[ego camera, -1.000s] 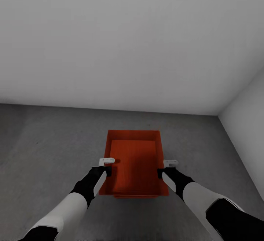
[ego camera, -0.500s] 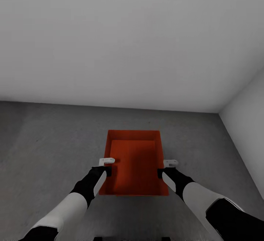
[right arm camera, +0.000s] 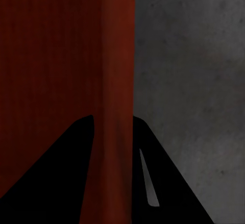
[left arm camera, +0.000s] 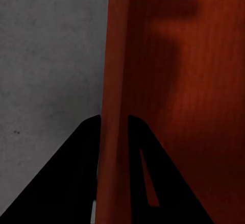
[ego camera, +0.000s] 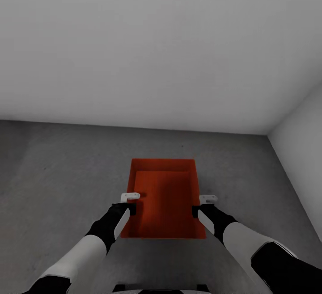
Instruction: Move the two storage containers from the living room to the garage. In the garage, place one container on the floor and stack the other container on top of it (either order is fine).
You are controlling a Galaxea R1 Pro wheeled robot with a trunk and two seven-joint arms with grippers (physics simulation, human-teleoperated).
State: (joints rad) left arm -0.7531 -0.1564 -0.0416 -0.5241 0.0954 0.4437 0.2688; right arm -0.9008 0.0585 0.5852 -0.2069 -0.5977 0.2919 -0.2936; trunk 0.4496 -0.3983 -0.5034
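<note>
One orange-red storage container [ego camera: 165,195] is in front of me over the garage's dark grey concrete floor [ego camera: 67,173]; I cannot tell whether it rests on it. My left gripper [ego camera: 129,207] is shut on the container's left wall and my right gripper [ego camera: 197,209] on its right wall. In the left wrist view, the red wall [left arm camera: 115,81] runs between the two black fingers [left arm camera: 76,173] of the left gripper [left arm camera: 115,132]. The right wrist view shows the same grip by the right gripper [right arm camera: 113,127] on the other wall [right arm camera: 115,55], with concrete beside it.
A plain white wall [ego camera: 156,39] stands a short way beyond the container. A second white wall [ego camera: 299,160] closes the right side and meets it in a corner. Open concrete lies to the left. The edge of my base [ego camera: 156,289] shows at the bottom.
The floor and walls have shifted slightly in the picture, so the camera moved, and my base edge came into view. A thin red lip under the container's near edge no longer shows. Both grips are unchanged.
</note>
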